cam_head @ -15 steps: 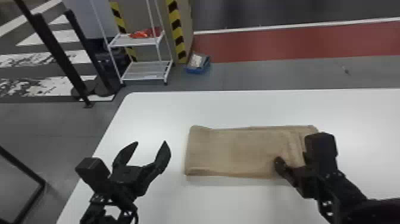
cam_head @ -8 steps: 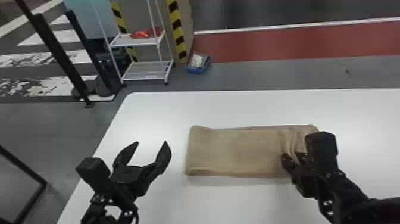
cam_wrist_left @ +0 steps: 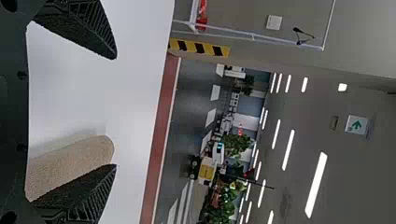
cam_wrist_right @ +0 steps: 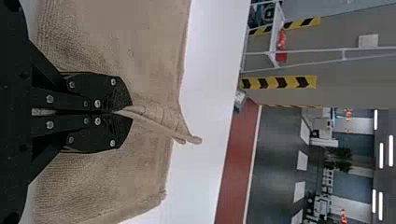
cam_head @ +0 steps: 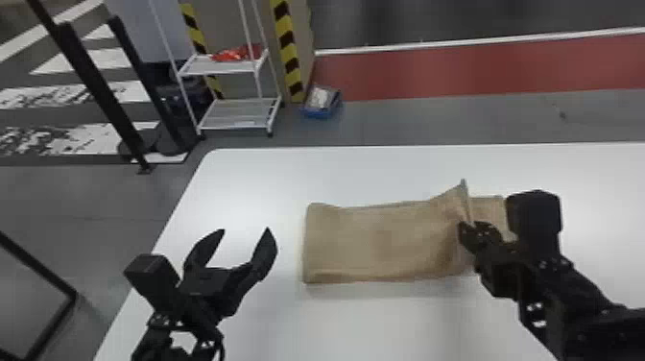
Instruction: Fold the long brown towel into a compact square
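Note:
The brown towel (cam_head: 379,242) lies folded in a wide strip on the white table, its right part lifted into a standing ridge. At that ridge is my right gripper (cam_head: 468,230); in the right wrist view the right gripper (cam_wrist_right: 122,112) is shut on the raised edge, with towel spread on both sides of it. My left gripper (cam_head: 247,235) is open in the head view, left of the towel and apart from it. In the left wrist view the left gripper (cam_wrist_left: 114,112) has its fingers wide apart, with the rounded end of the towel (cam_wrist_left: 70,163) beyond one finger.
The white table (cam_head: 364,326) extends around the towel, its left edge running beneath the left arm. Behind it on the floor stand a white wire shelf (cam_head: 235,115) and a blue box (cam_head: 321,102), with black posts farther left.
The right gripper has closed on the towel and lifted its right part into a raised fold, which lay flat before. The left arm has kept still.

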### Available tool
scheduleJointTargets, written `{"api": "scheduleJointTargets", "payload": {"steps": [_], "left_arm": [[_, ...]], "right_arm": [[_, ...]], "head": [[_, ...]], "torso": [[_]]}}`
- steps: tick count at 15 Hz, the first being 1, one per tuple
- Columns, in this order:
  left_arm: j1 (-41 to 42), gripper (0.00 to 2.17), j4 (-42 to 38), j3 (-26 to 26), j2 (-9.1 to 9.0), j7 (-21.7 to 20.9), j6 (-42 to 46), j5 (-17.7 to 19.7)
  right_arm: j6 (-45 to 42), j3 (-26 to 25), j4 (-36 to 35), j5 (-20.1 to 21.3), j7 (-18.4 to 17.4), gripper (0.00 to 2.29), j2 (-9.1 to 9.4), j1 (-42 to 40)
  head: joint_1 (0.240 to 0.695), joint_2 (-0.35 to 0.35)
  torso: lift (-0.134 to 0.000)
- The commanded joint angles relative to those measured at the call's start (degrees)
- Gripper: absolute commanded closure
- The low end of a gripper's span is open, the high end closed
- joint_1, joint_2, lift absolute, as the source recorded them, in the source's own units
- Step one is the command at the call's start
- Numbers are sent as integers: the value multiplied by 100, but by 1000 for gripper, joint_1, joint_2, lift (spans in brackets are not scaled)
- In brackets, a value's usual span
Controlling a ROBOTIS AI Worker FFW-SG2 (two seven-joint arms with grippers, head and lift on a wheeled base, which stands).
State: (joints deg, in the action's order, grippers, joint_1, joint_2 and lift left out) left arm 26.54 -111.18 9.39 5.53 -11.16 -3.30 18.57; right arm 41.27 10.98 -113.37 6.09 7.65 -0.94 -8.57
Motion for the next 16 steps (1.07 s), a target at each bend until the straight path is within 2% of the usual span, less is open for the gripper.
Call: {"api": "scheduleJointTargets", "payload": {"steps": [1,3,6,10,11,13,14,15,16], "left_arm": [[18,43,-9,2,18,0,0,15],[9,53,0,10,62,0,0,59],[-44,63,35,-34,71,0,0,68],[-26,63,18,2,89,0,0,76],[-26,63,18,2,98,0,0,94],[-35,63,44,-16,106,0,0,94],[-44,63,35,-25,106,0,0,94],[-44,63,35,-34,106,0,0,85],[-44,63,35,-34,106,0,0,85]], "right_arm": [[175,-254,-343,-135,0,1180,-3,101],[263,-421,-132,-135,0,1180,-3,215],[175,-395,456,-196,9,1180,-3,505],[404,-791,149,-495,70,1180,-3,628],[439,-878,149,-460,70,1177,-3,672],[597,-914,544,-451,70,1123,-11,839],[597,-993,667,-504,79,755,-11,901],[597,-1054,703,-627,132,225,-11,927],[632,-1125,729,-644,132,6,-3,936]], "head": [[695,202],[695,181],[695,159],[695,148],[695,143],[695,130],[695,117],[695,112],[695,109]], "torso": [[-117],[-117],[-117],[-117],[-117],[-117],[-117],[-117],[-117]]}}
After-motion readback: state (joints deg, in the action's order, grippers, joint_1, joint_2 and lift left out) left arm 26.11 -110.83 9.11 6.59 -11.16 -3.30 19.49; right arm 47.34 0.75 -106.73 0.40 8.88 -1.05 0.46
